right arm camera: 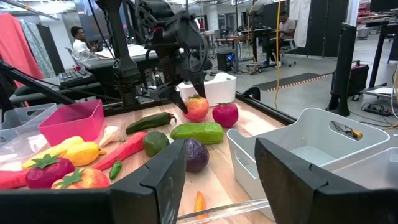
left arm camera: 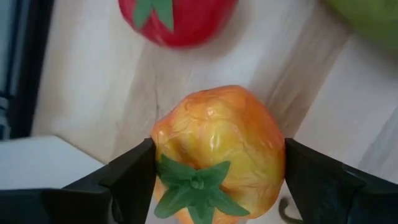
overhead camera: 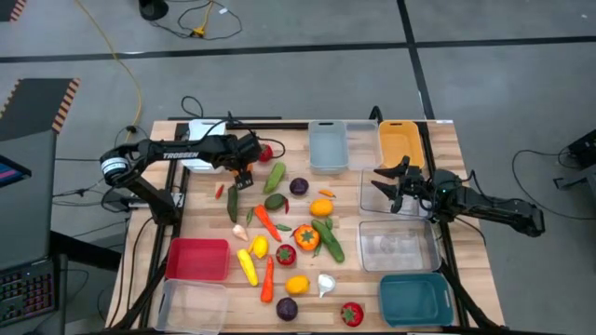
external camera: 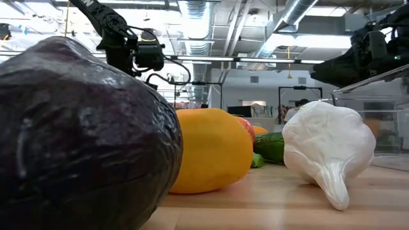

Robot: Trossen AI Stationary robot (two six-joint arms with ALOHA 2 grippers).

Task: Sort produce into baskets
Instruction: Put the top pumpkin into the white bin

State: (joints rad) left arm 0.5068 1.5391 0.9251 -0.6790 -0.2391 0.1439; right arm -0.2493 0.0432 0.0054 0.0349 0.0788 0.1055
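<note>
Near edge: purple round (external camera: 77, 134) fills the low view, a lemon (external camera: 211, 150) and white garlic (external camera: 329, 147) just behind it; they hide most of the table from that camera.
Near bins: red bin (overhead camera: 197, 258), clear bin (overhead camera: 194, 305) and teal bin (overhead camera: 415, 299), three along the near side.
Mid table: produce pile (overhead camera: 284, 237) loose on the wood; carrots, corn, cucumbers, tomatoes all mixed and close together.
Right gripper (overhead camera: 391, 180): arm comes in low from the right edge; fingers spread, nothing between them, over a clear bin (overhead camera: 399, 247) area.
Far bins: pale blue bin, clear bin and orange-yellow bin (overhead camera: 400, 141), side by side at the far edge.
Left gripper (overhead camera: 245, 173): arm reaches across from the left, wrist bent down at the far left of the pile.
Left grip: fingers (left arm camera: 127, 177) on either side of an orange tomato (left arm camera: 217, 152), at or near its sides; contact unclear.
In the way: red tomato (left arm camera: 177, 18) just beyond it, cucumber (overhead camera: 277, 177) beside.
Counts: two arms, two purple rounds seen from above.
</note>
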